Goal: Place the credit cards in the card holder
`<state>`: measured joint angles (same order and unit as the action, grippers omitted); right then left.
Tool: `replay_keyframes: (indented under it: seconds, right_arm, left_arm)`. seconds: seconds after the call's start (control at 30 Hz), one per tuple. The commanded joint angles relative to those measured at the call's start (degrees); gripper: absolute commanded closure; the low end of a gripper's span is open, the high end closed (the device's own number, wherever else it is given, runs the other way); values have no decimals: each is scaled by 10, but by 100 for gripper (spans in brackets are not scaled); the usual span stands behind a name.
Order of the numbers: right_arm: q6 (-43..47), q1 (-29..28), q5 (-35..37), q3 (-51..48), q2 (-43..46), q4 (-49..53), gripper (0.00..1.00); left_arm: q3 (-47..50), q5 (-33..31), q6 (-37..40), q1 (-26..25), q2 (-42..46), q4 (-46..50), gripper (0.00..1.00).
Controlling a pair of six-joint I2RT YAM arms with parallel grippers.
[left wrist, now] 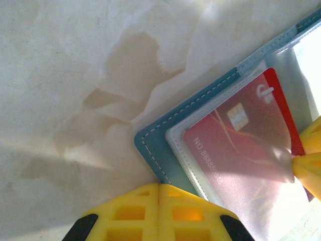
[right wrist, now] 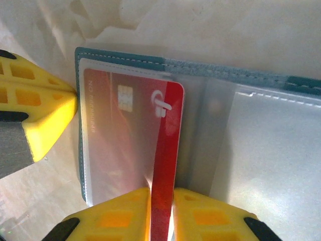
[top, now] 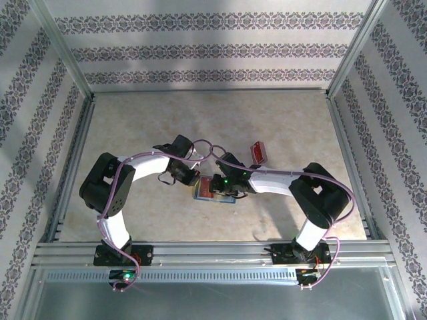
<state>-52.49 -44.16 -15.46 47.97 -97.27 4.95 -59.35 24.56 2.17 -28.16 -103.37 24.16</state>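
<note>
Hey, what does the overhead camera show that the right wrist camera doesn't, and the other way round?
Overhead: the left arm and right arm in full, plus a spare red card lying on the table beyond the right arm. Right wrist: the right gripper open around the red card, with its chip and logo seen through the wallet pocket. Both: the teal wallet lying open with red inside.

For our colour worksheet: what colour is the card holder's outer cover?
The card holder is teal-blue with pale stitching, clearest in the left wrist view.
</note>
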Motion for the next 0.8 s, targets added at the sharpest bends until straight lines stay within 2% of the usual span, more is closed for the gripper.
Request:
replay_keyframes:
  seconds: [0.0, 0.23, 0.5, 0.63, 0.77]
  right_arm:
    - [5, -8, 1, 6, 7, 5, 76]
    - [32, 6, 21, -14, 85, 74, 68]
    - [37, 58, 17, -84, 189, 92, 68]
    - [36, 92, 11, -116, 218, 87, 70]
    - [35, 111, 10, -141, 243, 82, 71]
  left_arm:
    - [8, 19, -6, -22, -2, 20, 96]
    - [2, 4, -2, -22, 25, 25, 94]
    - [-34, -10, 2, -29, 75, 51, 72]
    - [-58, 5, -4, -58, 72, 60, 62]
    - [-81, 4, -8, -98, 59, 73, 57]
